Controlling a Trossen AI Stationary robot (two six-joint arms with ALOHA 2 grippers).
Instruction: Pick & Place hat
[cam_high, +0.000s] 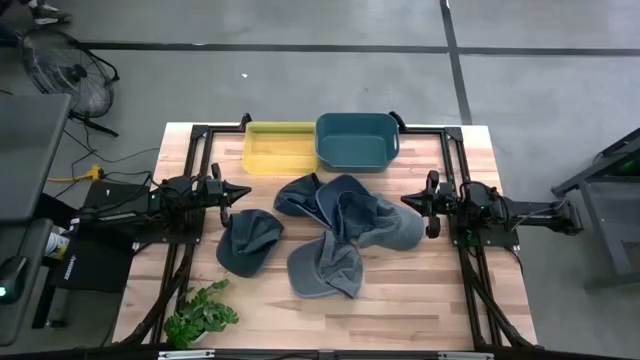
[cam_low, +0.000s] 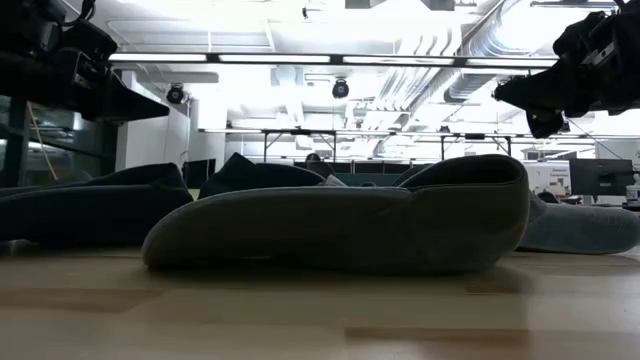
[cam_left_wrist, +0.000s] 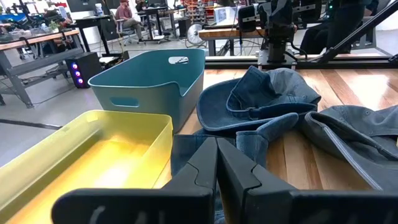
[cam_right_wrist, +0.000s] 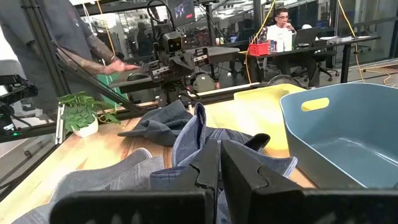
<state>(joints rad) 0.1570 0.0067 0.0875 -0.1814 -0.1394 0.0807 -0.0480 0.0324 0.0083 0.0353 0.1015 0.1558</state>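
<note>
Both end effectors, left (cam_high: 243, 190) and right (cam_high: 407, 200), hung closed and empty either side of the soft, floppy denim hats (cam_high: 345, 215) heaped mid-surface near the rigid yellow bin (cam_high: 280, 147) and teal bin (cam_high: 357, 140); overlapping brims risked dragging two up together.
</note>
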